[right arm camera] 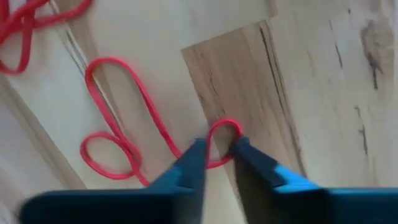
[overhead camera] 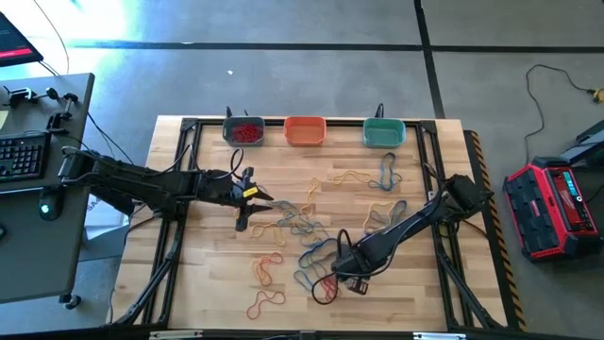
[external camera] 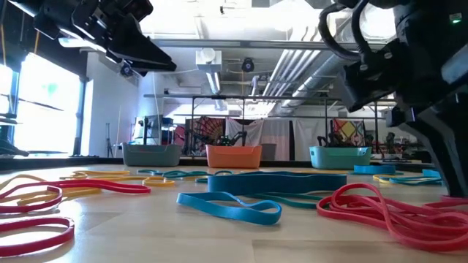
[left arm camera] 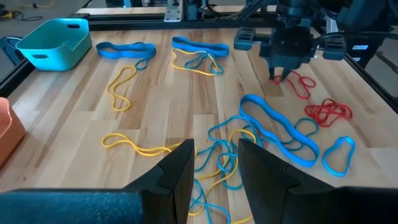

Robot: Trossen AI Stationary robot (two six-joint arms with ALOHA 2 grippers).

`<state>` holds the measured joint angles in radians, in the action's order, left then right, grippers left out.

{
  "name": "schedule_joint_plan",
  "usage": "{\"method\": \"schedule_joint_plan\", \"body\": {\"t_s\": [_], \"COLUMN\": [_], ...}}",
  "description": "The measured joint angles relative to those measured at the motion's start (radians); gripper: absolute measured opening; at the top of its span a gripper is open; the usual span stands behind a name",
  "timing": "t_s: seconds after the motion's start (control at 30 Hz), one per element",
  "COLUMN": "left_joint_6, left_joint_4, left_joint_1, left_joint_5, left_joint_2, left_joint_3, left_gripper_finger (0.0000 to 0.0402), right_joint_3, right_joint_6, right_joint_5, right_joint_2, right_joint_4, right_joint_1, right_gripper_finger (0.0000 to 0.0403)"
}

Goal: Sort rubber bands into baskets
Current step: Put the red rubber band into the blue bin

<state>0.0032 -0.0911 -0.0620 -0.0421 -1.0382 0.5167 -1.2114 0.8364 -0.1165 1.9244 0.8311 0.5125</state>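
Red rubber band (right arm camera: 127,134) lying flat on the wooden counter (overhead camera: 217,283) toward its near middle, one small loop of it pinched between the closing fingertips of the right gripper (right arm camera: 216,149), fingers nearly together around that loop, band not lifted. Same gripper (left arm camera: 280,76) seen from the left wrist view pointing straight down, tips on the red band (left arm camera: 297,84), more red loops (left arm camera: 328,112) just beside. Around it in the high view, a loose scatter of blue, yellow and red rubber bands (overhead camera: 302,231) across the counter's middle, a separate blue and yellow cluster (overhead camera: 363,178) farther back on the right, red and orange ones (overhead camera: 266,300) near the front edge. Left gripper (overhead camera: 260,196) held above the tangle left of centre, fingers (left arm camera: 180,171) apart with nothing between them, blue and yellow bands (left arm camera: 217,155) on the wood below. Along the far edge, three baskets in a row: grey-blue basket (overhead camera: 243,131) on the left with red bands inside, orange basket (overhead camera: 305,130) in the middle, teal basket (overhead camera: 384,133) on the right. Red-and-black box (overhead camera: 552,208) on the floor well right of the counter; keyboard (overhead camera: 21,156) on a desk at far left.
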Motion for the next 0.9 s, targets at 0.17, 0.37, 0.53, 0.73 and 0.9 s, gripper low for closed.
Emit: {"method": "schedule_joint_plan", "body": {"t_s": [0.17, 0.37, 0.53, 0.73, 0.9], "left_joint_6": [-0.001, -0.042, -0.055, -0.063, -0.063], "left_joint_4": [-0.01, -0.012, -0.012, -0.026, -0.119], "left_joint_1": [0.0, 0.0, 0.0, -0.02, -0.061], "left_joint_5": [0.0, 0.023, 0.086, 0.111, 0.116], "left_joint_2": [0.0, 0.0, 0.0, -0.041, -0.136], "left_joint_3": [0.0, 0.0, 0.0, 0.0, 0.0], "left_gripper_finger": [0.0117, 0.0117, 0.0117, 0.0117, 0.0109], "right_joint_3": [-0.011, -0.067, -0.091, -0.117, -0.123], "right_joint_6": [-0.076, -0.163, -0.191, -0.229, -0.293], "right_joint_5": [0.011, 0.147, 0.336, 0.596, 0.768], "right_joint_2": [0.001, -0.041, -0.095, -0.119, -0.12], "right_joint_4": [0.008, 0.059, 0.076, 0.07, -0.017], "right_joint_1": [0.001, -0.001, -0.001, -0.002, -0.017], "right_gripper_finger": [0.0014, 0.0003, 0.0001, 0.0001, 0.0]}}
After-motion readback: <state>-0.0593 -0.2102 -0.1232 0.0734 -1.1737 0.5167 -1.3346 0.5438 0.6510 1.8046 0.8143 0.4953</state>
